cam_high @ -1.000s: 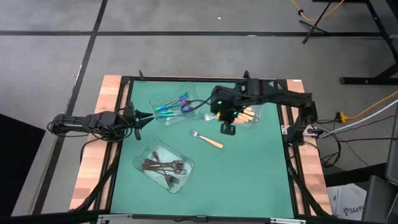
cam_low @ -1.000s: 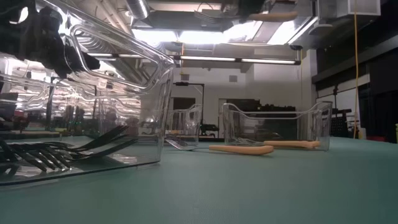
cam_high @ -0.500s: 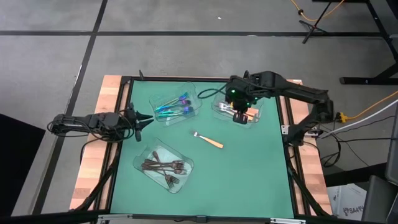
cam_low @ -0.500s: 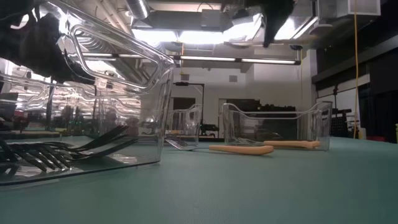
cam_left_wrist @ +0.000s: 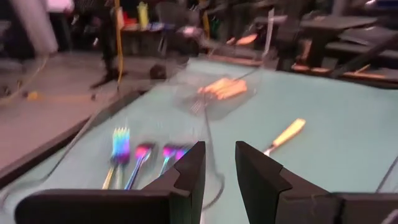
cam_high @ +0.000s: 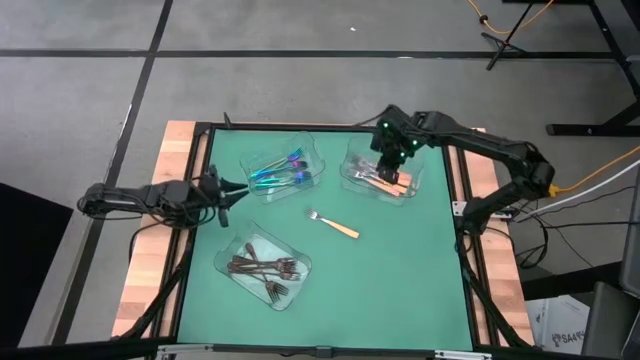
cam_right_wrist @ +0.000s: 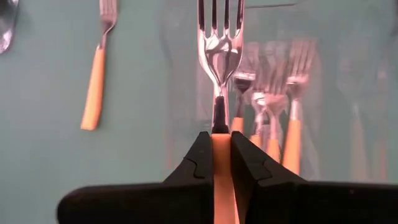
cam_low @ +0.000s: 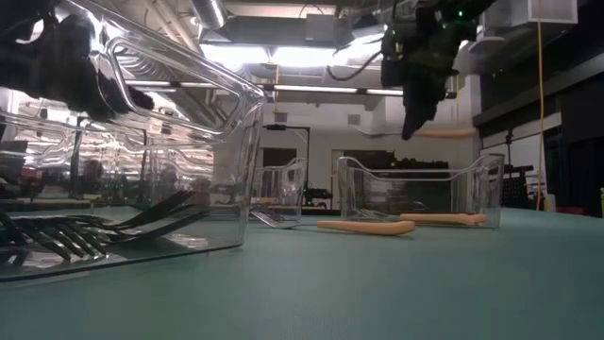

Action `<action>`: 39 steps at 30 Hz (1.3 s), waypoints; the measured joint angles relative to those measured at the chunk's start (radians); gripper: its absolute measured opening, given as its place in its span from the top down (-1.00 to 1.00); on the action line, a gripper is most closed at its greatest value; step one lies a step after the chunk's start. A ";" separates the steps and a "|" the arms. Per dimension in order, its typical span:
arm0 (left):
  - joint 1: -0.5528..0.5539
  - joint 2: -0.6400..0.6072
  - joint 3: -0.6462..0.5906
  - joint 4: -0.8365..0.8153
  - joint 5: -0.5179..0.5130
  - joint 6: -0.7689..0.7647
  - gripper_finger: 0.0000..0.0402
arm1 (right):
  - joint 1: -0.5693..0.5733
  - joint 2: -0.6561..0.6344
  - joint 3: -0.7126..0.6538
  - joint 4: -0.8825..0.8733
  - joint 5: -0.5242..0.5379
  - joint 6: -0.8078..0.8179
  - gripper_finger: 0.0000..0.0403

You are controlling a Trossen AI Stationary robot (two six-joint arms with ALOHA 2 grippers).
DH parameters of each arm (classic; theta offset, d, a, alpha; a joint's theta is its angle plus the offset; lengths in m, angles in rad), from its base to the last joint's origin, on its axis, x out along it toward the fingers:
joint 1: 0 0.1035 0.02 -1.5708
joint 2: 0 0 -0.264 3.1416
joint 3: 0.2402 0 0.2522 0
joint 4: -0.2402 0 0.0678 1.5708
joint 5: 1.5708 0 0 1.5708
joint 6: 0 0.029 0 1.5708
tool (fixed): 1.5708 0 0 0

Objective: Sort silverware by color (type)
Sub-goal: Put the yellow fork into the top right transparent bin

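My right gripper (cam_high: 392, 172) is shut on an orange-handled fork (cam_right_wrist: 219, 43) and holds it above the clear tray (cam_high: 352, 180) at the back right, which has several orange-handled forks (cam_right_wrist: 283, 146) in it. In the low view this gripper (cam_low: 408, 127) hangs above that tray (cam_low: 491, 184) with the fork's handle (cam_low: 451, 133) sticking out. One more orange-handled fork (cam_high: 335, 225) lies loose on the green mat. The iridescent utensils (cam_high: 280, 172) lie in the back-middle tray. The dark forks (cam_high: 265, 267) lie in the front tray. My left gripper (cam_high: 226, 190) is open and empty at the mat's left edge.
The green mat (cam_high: 400, 280) is bounded by a black frame and wooden side rails (cam_high: 150, 250). The three clear trays have raised walls. The front tray's wall (cam_low: 236, 142) fills the left of the low view.
My right gripper has carried the orange-handled fork from above the mat's middle back to the right tray and come lower over it. The left arm has barely moved.
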 joint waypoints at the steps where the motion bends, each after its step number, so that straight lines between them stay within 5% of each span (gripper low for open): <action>1: 0.000 0.000 -0.021 0.051 0.016 0.026 0.60 | -0.020 0.000 -0.008 0.012 -0.006 -0.005 0.95; 10: 0.000 0.001 -0.112 0.354 0.146 0.153 0.63 | -0.131 0.006 -0.089 0.138 -0.108 -0.047 0.95; 32: 0.000 0.001 -0.112 0.350 0.174 0.179 0.73 | -0.134 0.007 -0.426 0.474 -0.100 -0.149 0.95; 39: 0.000 0.001 -0.112 0.350 0.173 0.179 0.73 | -0.134 0.007 -0.479 0.530 -0.005 -0.151 0.95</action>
